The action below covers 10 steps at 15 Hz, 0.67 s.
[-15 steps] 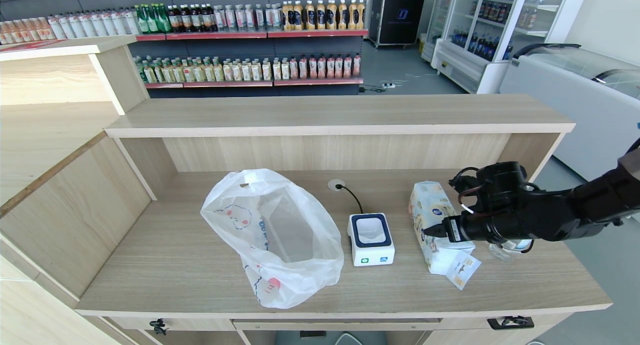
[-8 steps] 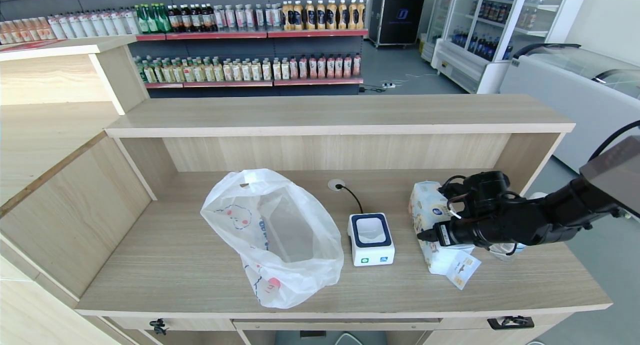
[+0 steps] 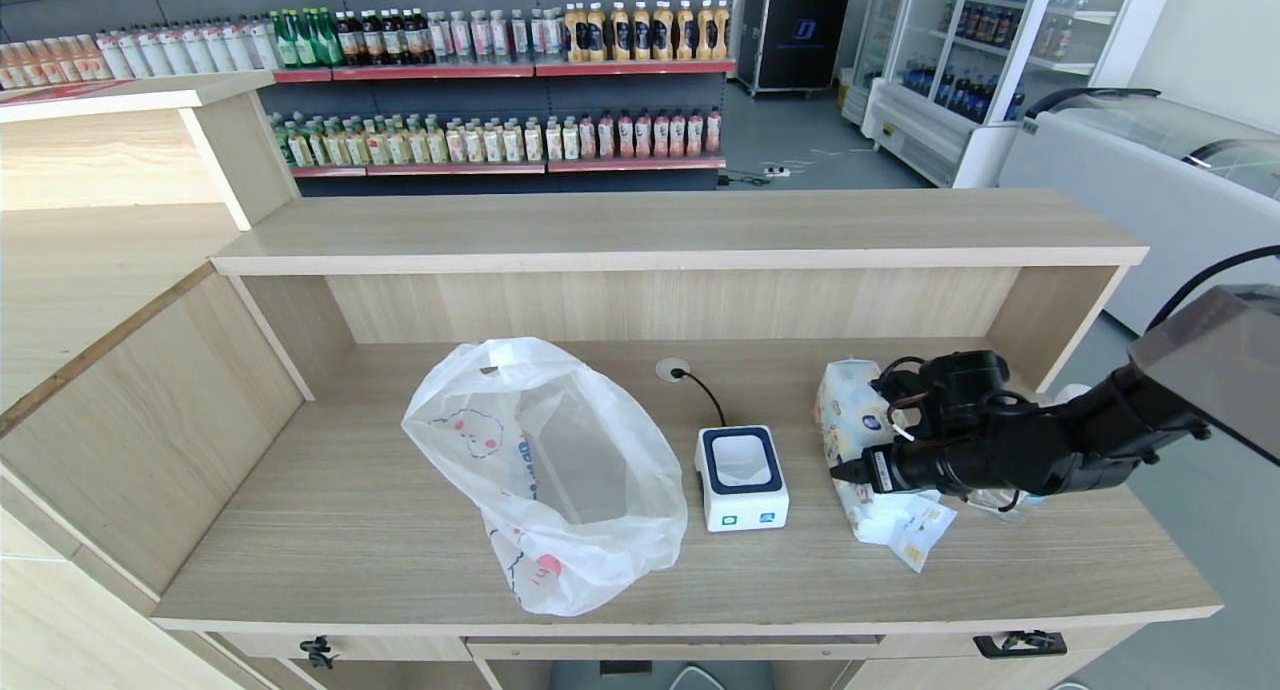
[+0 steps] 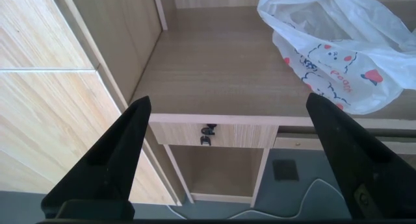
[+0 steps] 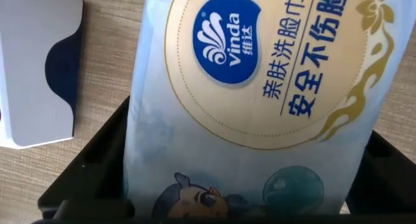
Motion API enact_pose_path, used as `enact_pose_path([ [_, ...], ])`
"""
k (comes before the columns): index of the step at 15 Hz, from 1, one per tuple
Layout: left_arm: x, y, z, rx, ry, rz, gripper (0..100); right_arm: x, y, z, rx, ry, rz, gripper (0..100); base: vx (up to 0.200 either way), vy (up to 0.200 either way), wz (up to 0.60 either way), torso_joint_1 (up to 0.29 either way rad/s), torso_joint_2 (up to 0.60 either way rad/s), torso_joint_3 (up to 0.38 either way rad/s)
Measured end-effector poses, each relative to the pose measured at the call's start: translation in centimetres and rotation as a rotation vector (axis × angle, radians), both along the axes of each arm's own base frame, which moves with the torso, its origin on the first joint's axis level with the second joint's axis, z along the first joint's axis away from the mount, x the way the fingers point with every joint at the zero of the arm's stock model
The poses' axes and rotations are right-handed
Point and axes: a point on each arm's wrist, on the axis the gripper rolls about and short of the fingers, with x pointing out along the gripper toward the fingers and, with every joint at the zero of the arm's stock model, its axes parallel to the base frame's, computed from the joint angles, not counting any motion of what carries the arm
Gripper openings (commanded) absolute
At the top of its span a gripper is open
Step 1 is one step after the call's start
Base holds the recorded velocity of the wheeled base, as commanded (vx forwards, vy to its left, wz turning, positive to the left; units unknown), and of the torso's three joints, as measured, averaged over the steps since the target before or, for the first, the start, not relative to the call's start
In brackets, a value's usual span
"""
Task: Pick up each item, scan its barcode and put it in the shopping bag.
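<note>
A pale wood tabletop point(image 3: 330, 510) sits below a raised ledge. In the room behind stand shelves of bottled drinks point(image 3: 500, 70), glass-door coolers point(image 3: 990, 40) and a chest freezer point(image 3: 1150, 170). The white plastic shopping bag point(image 3: 540, 460) lies left of centre with its mouth open, and the wood shows through its thin plastic. Just beside it is the white barcode scanner point(image 3: 741, 475), with its cable running to a hole in the tabletop. Right of the scanner lies the tissue pack point(image 3: 850, 410), resting on the wood. The right hand point(image 3: 858, 467) is starting to close around the pack's sides. The left hand point(image 4: 227, 100) hangs spread apart, well above the level of the tabletop's front edge.
</note>
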Motion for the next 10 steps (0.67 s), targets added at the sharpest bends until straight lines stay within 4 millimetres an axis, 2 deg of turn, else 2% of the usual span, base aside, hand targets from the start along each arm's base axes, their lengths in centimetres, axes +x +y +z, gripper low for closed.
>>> enact_pose_path([
  [4,0.0,0.0,0.0,0.000,0.000,-0.001,100,-0.3,-0.1,0.1,-0.052,-0.008,0.047,0,0.000,0.000,0.00,0.000,0.00,0.000],
  [6,0.0,0.0,0.0,0.000,0.000,-0.001,100,-0.8,-0.1,0.9,-0.106,-0.035,0.111,0,0.000,0.000,0.00,0.000,0.00,0.000],
  [8,0.0,0.0,0.0,0.000,0.000,0.000,100,-1.7,-0.2,3.0,-0.141,-0.101,0.160,0,0.000,0.000,0.00,0.000,0.00,0.000],
  [10,0.0,0.0,0.0,0.000,0.000,0.000,100,-3.5,-0.2,5.5,-0.166,-0.180,0.220,0,0.000,0.000,0.00,0.000,0.00,0.000],
])
